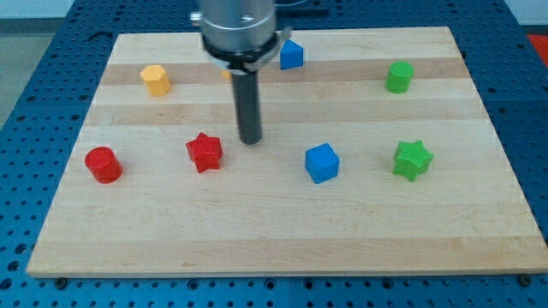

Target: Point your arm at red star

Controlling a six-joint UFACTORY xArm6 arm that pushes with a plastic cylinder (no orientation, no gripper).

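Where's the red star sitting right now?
The red star lies left of centre on the board, between the red cylinder at the view's left and my tip, which sits just to its upper right.

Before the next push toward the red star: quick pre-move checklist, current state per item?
1. Target in view: red star sits unobstructed on the board's left half. ok.
2. My tip located: just to the view's right of the red star and slightly above it, a small gap between them. ok.
3. Path from tip to star free of blocks: nothing lies in that gap. ok.
4. Lookalike risk: red cylinder is further to the view's left, well apart from the star. ok.
5. Other neighbours: blue cube lies to the view's right, away from the approach. ok.
6. Orange piece behind the rod near the view's top: mostly hidden. cannot tell.
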